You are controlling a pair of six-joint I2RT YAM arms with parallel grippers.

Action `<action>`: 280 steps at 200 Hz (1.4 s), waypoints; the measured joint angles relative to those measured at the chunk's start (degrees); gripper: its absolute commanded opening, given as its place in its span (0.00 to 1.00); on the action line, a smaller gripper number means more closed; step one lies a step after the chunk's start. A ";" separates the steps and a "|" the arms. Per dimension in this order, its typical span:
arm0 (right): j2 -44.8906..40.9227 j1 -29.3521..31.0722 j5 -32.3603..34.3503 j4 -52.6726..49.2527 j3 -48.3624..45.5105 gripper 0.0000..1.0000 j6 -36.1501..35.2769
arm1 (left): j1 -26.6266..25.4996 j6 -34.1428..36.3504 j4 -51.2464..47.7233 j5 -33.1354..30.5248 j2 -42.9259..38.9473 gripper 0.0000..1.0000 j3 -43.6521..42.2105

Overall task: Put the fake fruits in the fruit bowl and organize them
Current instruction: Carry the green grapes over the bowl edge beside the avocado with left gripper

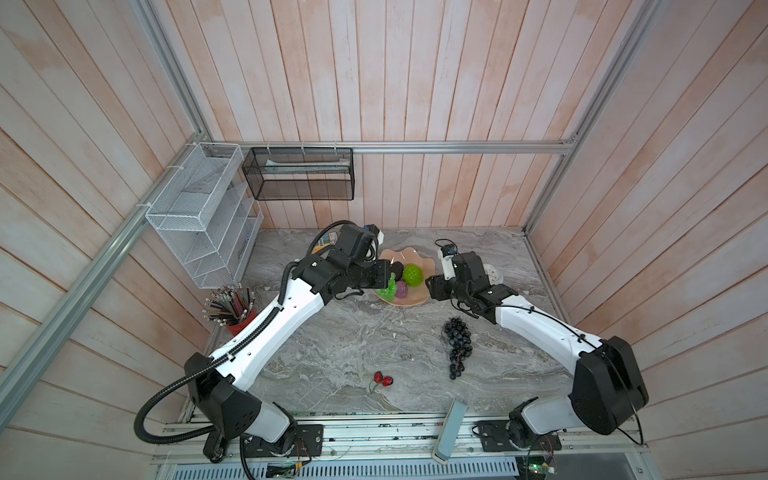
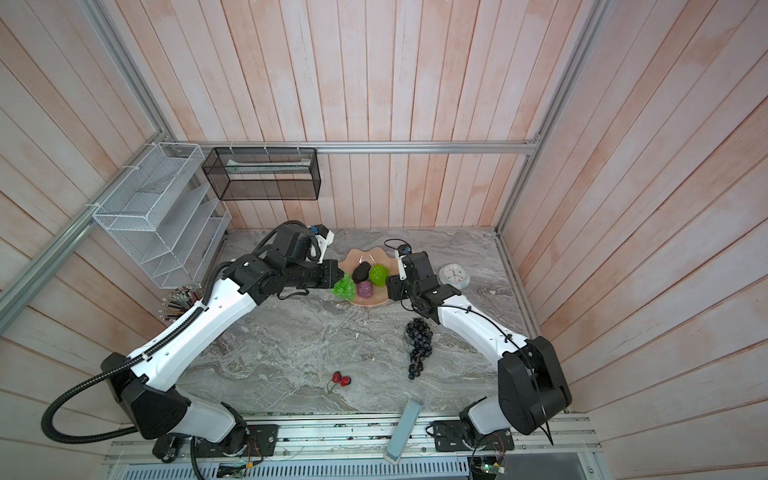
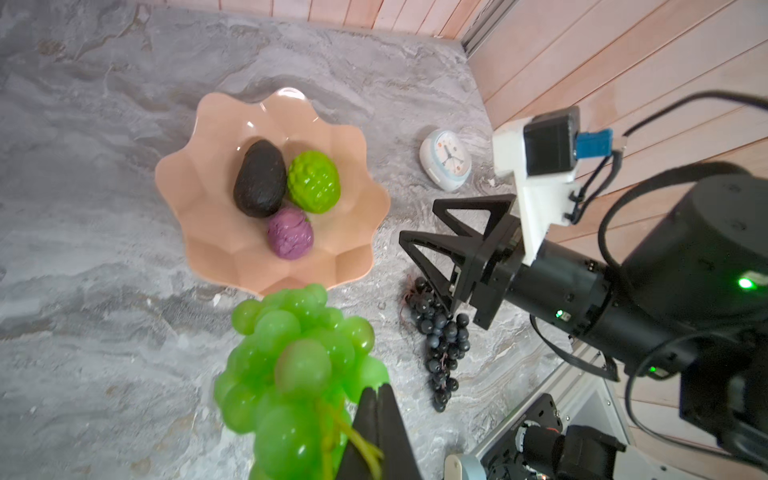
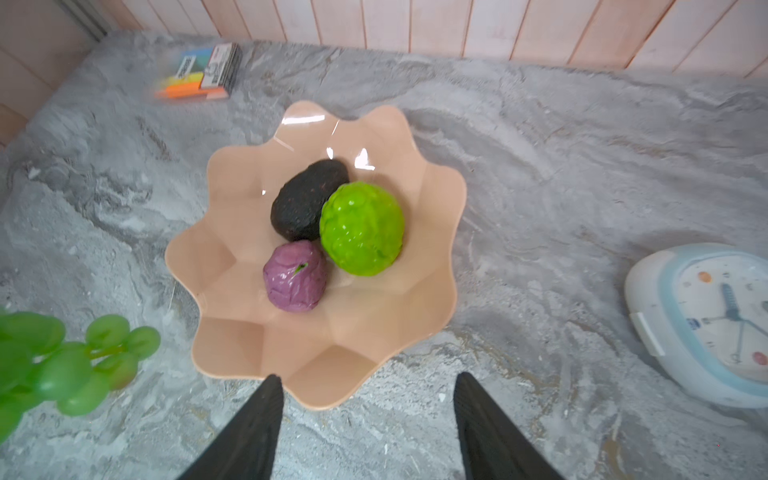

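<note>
Left hand [image 3: 376, 395] clamped on green grape bunch [image 3: 291, 361], hanging at fruit bowl [image 3: 199, 183] rim. Right hand [image 4: 368, 376] spread, empty, by opposite rim. Black oval [image 4: 307, 199], green ball [image 4: 361, 228], purple ball [image 4: 295, 276] crowd centre; outer facets bare. Dark grapes [image 1: 457, 345], cherries [image 1: 383, 379] on open tabletop [image 1: 332, 353].

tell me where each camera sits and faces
Top views: high at the front, looking down on the table; left arm and right arm show whole.
Left wrist: on that arm, faces the fruit bowl past shut left jaws pinching the green grape bunch; right jaws show too.
Right wrist: on that arm, faces the fruit bowl between open right jaws.
Shared: both wrist views hold fruit bowl and clock.
</note>
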 measured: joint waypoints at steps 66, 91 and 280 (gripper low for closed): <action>-1.51 -2.23 -1.07 1.20 -1.66 0.65 0.37 | -0.13 1.16 3.56 3.54 11.19 0.00 7.48; -2.12 -2.71 -1.73 1.36 -3.23 0.66 0.35 | -0.13 1.16 4.85 4.44 13.49 0.00 7.48; -0.11 -4.02 -6.62 3.30 -3.96 0.65 -0.39 | 6.88 1.31 12.70 5.53 13.31 0.00 -4.35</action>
